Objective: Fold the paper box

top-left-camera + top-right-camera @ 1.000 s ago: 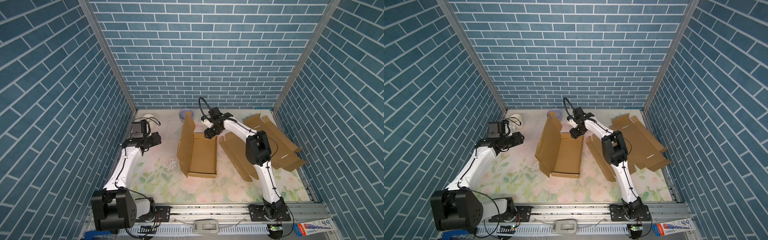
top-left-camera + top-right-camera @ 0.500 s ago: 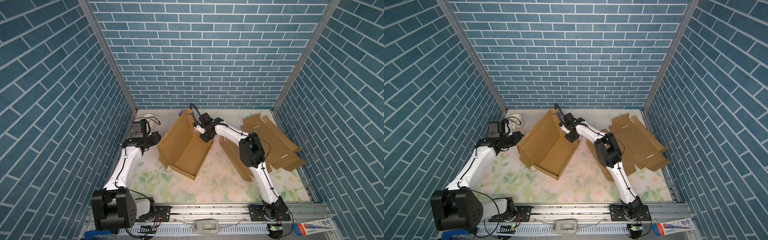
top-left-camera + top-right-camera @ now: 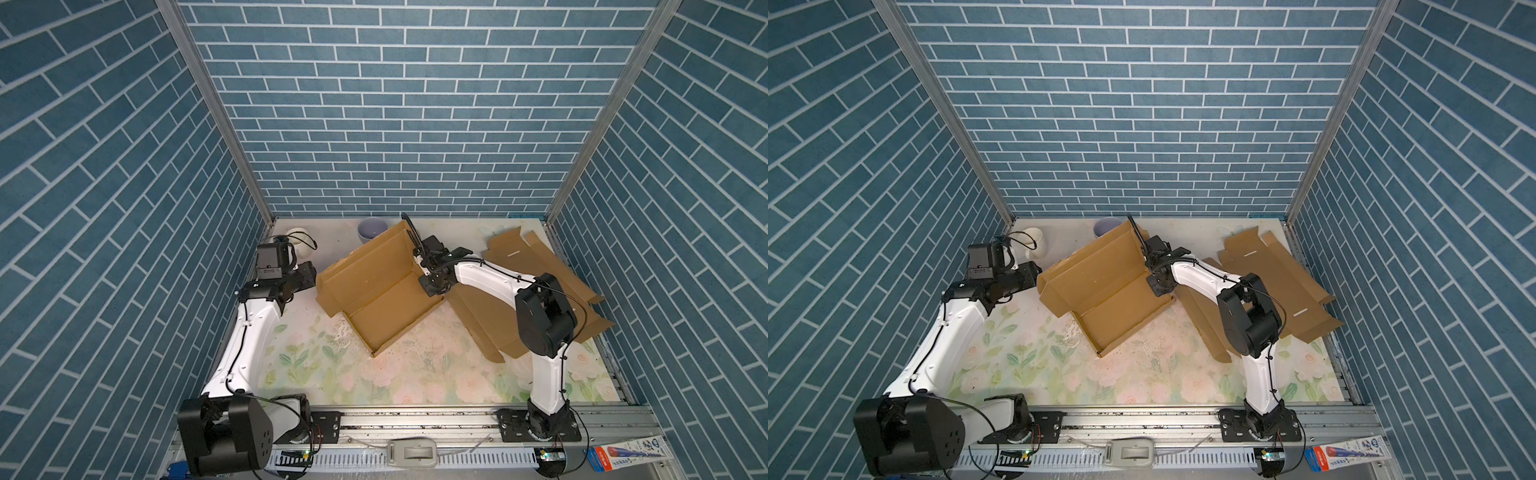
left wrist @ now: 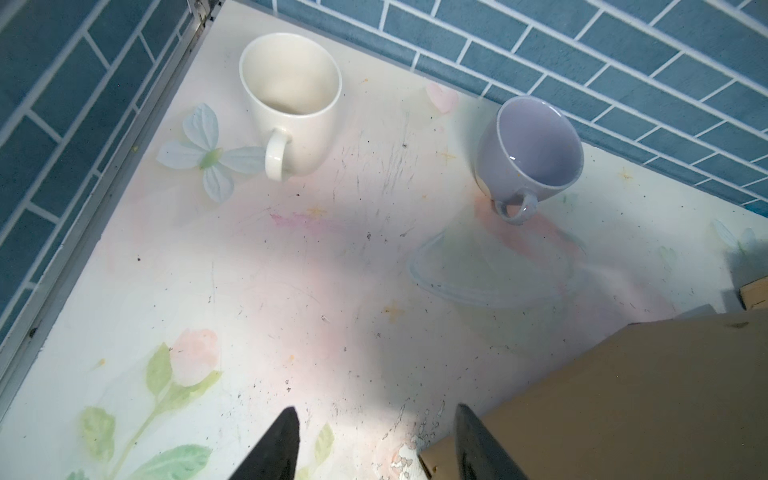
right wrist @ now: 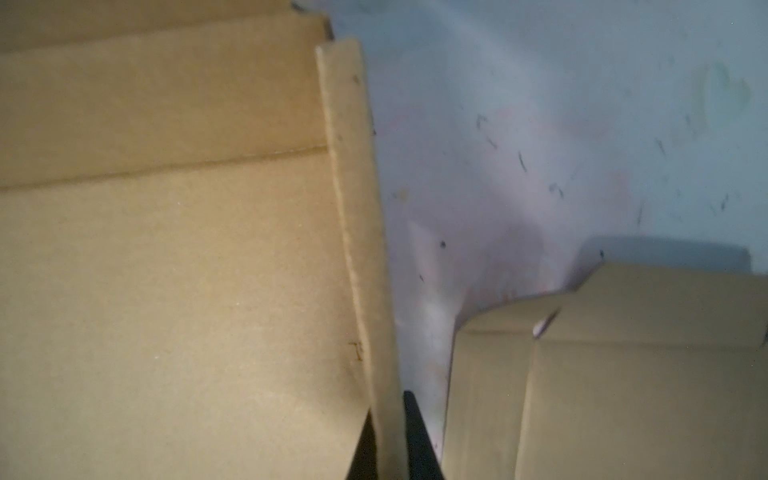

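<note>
- Right wrist view puts the paper box (image 5: 166,270) up close: we see a thin upright wall of it running down between the two dark fingers (image 5: 417,436) of the right gripper (image 5: 388,415), one finger on each face of the wall.
- We read that gripper as clenched on the wall, with cardboard filling the narrow gap between its jaws.
- In both top views the box (image 3: 386,307) sits near the middle of the table (image 3: 374,374), turned diagonally. Its base lies flat, it has low walls on the near sides, and a tall panel stands up on the far left side.
- The right gripper (image 3: 432,286) meets the box at its right-hand far corner, reaching in from the right.
- The left gripper (image 3: 307,276) hovers just beside the box's left flap. In the left wrist view its fingers (image 4: 286,440) are spread apart and grasp nothing. A corner of the box (image 4: 623,395) pokes in next to one finger, but we cannot tell whether they touch.
- Flat cardboard sheets (image 3: 536,266) lie to the right of the box, partly under the right arm, and they also show in the right wrist view (image 5: 623,374).
- A white mug (image 4: 291,112) and a lilac cup (image 4: 536,153) stand by the back wall, well apart from the left gripper.
</note>
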`<state>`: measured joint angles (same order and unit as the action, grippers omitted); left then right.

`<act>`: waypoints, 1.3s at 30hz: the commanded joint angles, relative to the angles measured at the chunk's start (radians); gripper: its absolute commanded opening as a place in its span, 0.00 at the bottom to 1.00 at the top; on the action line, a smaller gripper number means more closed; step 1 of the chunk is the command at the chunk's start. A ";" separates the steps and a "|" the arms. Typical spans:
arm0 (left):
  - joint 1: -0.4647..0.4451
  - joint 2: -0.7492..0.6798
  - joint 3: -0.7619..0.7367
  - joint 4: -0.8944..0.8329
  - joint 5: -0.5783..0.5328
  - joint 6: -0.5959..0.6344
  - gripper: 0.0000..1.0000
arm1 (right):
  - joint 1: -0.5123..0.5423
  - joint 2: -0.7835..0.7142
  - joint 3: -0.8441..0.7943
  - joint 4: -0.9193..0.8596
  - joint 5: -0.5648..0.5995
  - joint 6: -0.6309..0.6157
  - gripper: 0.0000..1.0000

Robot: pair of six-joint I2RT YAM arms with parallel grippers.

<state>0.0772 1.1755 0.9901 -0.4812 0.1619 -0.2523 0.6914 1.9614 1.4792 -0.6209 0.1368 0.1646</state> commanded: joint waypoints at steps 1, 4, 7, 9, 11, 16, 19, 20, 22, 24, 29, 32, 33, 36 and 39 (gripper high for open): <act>0.007 -0.034 -0.021 0.042 -0.010 0.012 0.61 | -0.022 -0.059 -0.104 0.029 0.034 0.292 0.05; 0.007 -0.052 -0.054 0.079 0.012 -0.009 0.61 | -0.022 -0.094 -0.186 0.066 0.025 0.449 0.05; 0.007 -0.059 -0.086 0.110 0.047 -0.033 0.62 | -0.023 -0.121 -0.265 0.122 0.017 0.586 0.05; 0.007 -0.061 -0.107 0.127 0.072 -0.045 0.62 | -0.022 -0.130 -0.311 0.161 0.015 0.651 0.10; 0.007 -0.057 -0.118 0.130 0.092 -0.048 0.62 | -0.022 -0.134 -0.335 0.188 -0.003 0.672 0.20; 0.006 -0.056 -0.123 0.118 0.123 0.002 0.65 | -0.067 -0.203 -0.371 0.255 -0.168 0.583 0.50; 0.006 -0.045 -0.111 0.099 0.144 0.065 0.66 | -0.122 -0.288 -0.392 0.296 -0.298 0.476 0.57; 0.006 -0.039 -0.105 0.093 0.157 0.091 0.68 | -0.138 -0.316 -0.389 0.303 -0.338 0.426 0.59; 0.006 -0.018 -0.094 0.079 0.201 0.132 0.68 | -0.167 -0.364 -0.372 0.295 -0.373 0.343 0.61; 0.004 0.009 -0.076 0.057 0.257 0.145 0.68 | -0.198 -0.411 -0.356 0.301 -0.395 0.234 0.64; -0.005 -0.001 -0.093 0.039 0.280 0.166 0.68 | -0.251 -0.465 -0.331 0.346 -0.406 -0.035 0.69; -0.007 -0.027 -0.132 0.079 0.297 0.176 0.68 | -0.256 -0.397 -0.222 0.261 -0.419 -0.162 0.69; -0.010 -0.024 -0.137 0.092 0.304 0.175 0.69 | -0.257 -0.369 -0.187 0.241 -0.421 -0.185 0.69; -0.011 0.014 -0.124 0.109 0.291 0.179 0.68 | -0.273 -0.300 -0.126 0.267 -0.432 -0.230 0.70; -0.014 0.059 -0.098 0.118 0.309 0.182 0.68 | -0.315 -0.246 -0.083 0.308 -0.535 -0.260 0.70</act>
<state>0.0696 1.1995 0.8730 -0.3824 0.4450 -0.0914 0.4133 1.6722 1.3369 -0.3260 -0.3038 0.0250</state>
